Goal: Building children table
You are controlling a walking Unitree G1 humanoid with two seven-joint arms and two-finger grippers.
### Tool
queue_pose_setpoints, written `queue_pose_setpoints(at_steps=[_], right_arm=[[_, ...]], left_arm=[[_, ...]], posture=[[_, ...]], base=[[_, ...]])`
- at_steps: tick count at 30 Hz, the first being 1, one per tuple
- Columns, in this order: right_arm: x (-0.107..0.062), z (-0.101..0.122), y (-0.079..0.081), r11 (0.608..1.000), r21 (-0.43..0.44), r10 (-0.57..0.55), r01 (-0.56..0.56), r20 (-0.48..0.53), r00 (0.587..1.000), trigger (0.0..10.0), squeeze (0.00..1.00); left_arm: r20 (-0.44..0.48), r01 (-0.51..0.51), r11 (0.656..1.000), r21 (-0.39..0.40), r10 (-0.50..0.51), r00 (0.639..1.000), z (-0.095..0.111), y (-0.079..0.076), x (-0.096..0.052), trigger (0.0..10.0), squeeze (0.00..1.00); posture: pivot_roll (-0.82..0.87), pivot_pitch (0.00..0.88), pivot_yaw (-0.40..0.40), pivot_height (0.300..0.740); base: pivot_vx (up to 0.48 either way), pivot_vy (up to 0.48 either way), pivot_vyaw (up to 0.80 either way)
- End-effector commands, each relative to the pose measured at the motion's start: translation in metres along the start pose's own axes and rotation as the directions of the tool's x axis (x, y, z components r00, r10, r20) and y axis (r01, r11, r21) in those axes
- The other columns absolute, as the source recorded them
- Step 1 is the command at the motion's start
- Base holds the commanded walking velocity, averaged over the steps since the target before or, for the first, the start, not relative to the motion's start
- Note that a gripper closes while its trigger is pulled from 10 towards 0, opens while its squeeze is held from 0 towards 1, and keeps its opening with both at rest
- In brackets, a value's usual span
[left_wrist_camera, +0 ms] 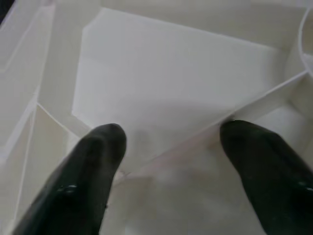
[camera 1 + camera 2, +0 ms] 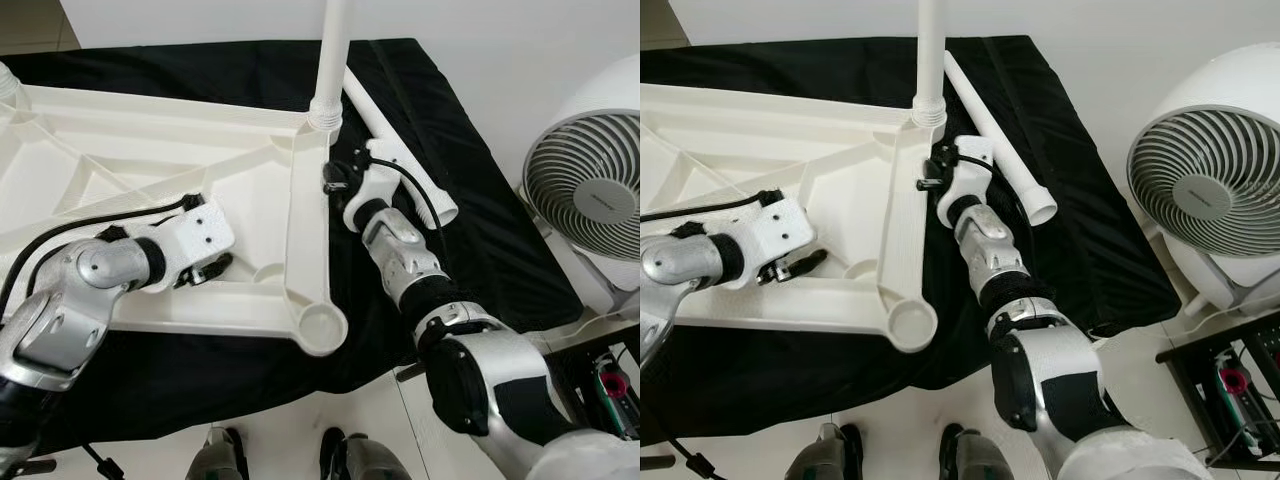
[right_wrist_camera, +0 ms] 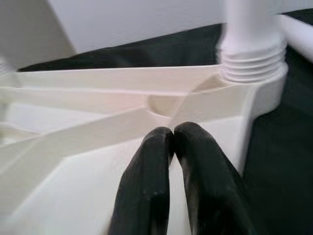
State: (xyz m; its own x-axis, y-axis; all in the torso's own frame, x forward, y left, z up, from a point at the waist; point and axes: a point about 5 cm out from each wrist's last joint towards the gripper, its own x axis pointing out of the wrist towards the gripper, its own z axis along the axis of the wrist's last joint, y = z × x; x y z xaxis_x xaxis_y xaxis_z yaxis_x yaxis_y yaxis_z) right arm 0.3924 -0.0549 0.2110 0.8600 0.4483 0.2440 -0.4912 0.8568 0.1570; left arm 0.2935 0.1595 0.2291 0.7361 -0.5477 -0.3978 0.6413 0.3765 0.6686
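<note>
A white plastic table top [image 2: 150, 150] lies upside down on a black cloth [image 2: 480, 230]. One white leg [image 2: 332, 50] stands upright, screwed into the far corner socket [image 3: 252, 68]. A second leg [image 2: 405, 160] lies loose on the cloth to the right of it. The near corner socket [image 2: 322, 326] holds nothing. My left gripper [image 1: 168, 147] is open over the underside, its black fingers [image 1: 83, 176] either side of a thin rib. My right gripper [image 3: 172, 134] is shut with nothing in it, its tips in the air just above the frame's edge, near the upright leg.
A white round fan [image 2: 590, 190] stands on the floor to the right of the cloth. A dark rack [image 2: 1230, 380] sits at the lower right. My feet [image 2: 285, 455] are at the near edge of the cloth, on pale floor.
</note>
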Motion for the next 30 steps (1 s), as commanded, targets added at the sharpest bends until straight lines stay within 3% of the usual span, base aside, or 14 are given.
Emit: queue_pose_setpoints(at_steps=[1, 4, 7, 8, 10, 11, 15, 18, 20, 22, 23, 25, 30], right_arm=[[-0.006, -0.005, -0.004, 1.0, -0.005, -0.005, 0.005, -0.013, 1.0, 10.0, 0.0], [-0.009, -0.004, -0.006, 1.0, -0.005, -0.003, 0.003, 0.001, 1.0, 10.0, 0.0], [-0.026, 0.002, -0.013, 1.0, -0.017, 0.008, -0.007, 0.063, 0.998, 10.0, 0.0], [-0.035, 0.006, -0.017, 1.0, -0.025, -0.001, 0.004, 0.098, 0.995, 10.0, 0.0], [-0.035, 0.006, -0.017, 1.0, -0.025, -0.001, 0.004, 0.098, 0.995, 10.0, 0.0], [-0.044, 0.011, -0.021, 0.999, -0.031, -0.02, 0.024, 0.132, 0.991, 10.0, 0.0], [-0.051, 0.015, -0.025, 0.998, -0.037, -0.045, 0.052, 0.164, 0.986, 10.0, 0.0], [-0.07, 0.025, -0.033, 0.992, -0.056, -0.094, 0.11, 0.234, 0.968, 10.0, 0.0], [-0.07, 0.025, -0.033, 0.992, -0.056, -0.094, 0.11, 0.234, 0.968, 10.0, 0.0], [-0.088, 0.031, -0.036, 0.987, -0.065, -0.123, 0.147, 0.279, 0.952, 10.0, 0.0], [-0.088, 0.031, -0.036, 0.987, -0.065, -0.123, 0.147, 0.279, 0.952, 10.0, 0.0], [-0.109, 0.032, -0.035, 0.981, -0.078, -0.15, 0.179, 0.291, 0.945, 10.0, 0.0], [-0.12, 0.032, -0.033, 0.977, -0.078, -0.169, 0.2, 0.291, 0.942, 10.0, 0.0]], left_arm=[[0.028, 0.01, 1.0, 0.0, -0.009, 1.0, 0.003, -0.001, 0.001, 10.0, 1.0], [0.029, 0.017, 1.0, 0.006, -0.017, 0.999, 0.002, 0.002, 0.001, 10.0, 1.0], [0.028, -0.01, 0.999, 0.045, 0.009, 1.0, 0.004, 0.015, 0.001, 10.0, 1.0], [0.035, -0.023, 0.998, 0.056, 0.021, 0.999, 0.005, 0.02, 0.002, 10.0, 0.12], [0.035, -0.023, 0.998, 0.056, 0.021, 0.999, 0.005, 0.02, 0.002, 10.0, 0.12], [0.056, -0.025, 0.998, 0.054, 0.022, 0.998, 0.007, 0.024, 0.002, 10.0, 0.0], [0.082, -0.028, 0.998, 0.054, 0.023, 0.996, 0.009, 0.026, 0.002, 10.0, 0.0], [0.163, -0.011, 0.999, 0.045, 0.003, 0.987, 0.014, 0.03, 0.003, 10.0, 0.0], [0.163, -0.011, 0.999, 0.045, 0.003, 0.987, 0.014, 0.03, 0.003, 10.0, 0.0], [0.215, 0.023, 0.998, 0.053, -0.033, 0.976, 0.017, 0.031, 0.004, 10.0, 0.0], [0.215, 0.023, 0.998, 0.053, -0.033, 0.976, 0.017, 0.031, 0.004, 10.0, 0.0], [0.218, 0.069, 0.995, 0.069, -0.082, 0.973, 0.01, 0.032, 0.011, 10.0, 0.0], [0.208, 0.099, 0.991, 0.086, -0.115, 0.971, 0.004, 0.032, 0.016, 10.0, 0.0]], posture=[[0.16, 0.206, -0.077, 0.74], [0.15, 0.203, -0.072, 0.74], [0.14, 0.197, -0.065, 0.74], [0.14, 0.194, -0.06, 0.74], [0.14, 0.194, -0.06, 0.74], [0.14, 0.195, -0.06, 0.74], [0.14, 0.196, -0.059, 0.74], [0.14, 0.195, -0.056, 0.74], [0.14, 0.195, -0.056, 0.74], [0.14, 0.193, -0.055, 0.74], [0.14, 0.193, -0.055, 0.74], [0.12, 0.189, -0.051, 0.74], [0.12, 0.188, -0.049, 0.74]], base=[[0.0, 0.0, 0.0], [0.0, 0.0, 0.0], [0.0, 0.0, 0.0], [0.0, 0.0, 0.0], [0.0, 0.0, 0.0], [0.0, 0.0, 0.0], [0.0, 0.0, 0.0], [0.0, 0.0, 0.0], [0.0, 0.0, 0.0], [0.0, 0.0, 0.0], [0.0, 0.0, 0.0], [0.0, 0.0, 0.0], [0.0, 0.0, 0.0]])
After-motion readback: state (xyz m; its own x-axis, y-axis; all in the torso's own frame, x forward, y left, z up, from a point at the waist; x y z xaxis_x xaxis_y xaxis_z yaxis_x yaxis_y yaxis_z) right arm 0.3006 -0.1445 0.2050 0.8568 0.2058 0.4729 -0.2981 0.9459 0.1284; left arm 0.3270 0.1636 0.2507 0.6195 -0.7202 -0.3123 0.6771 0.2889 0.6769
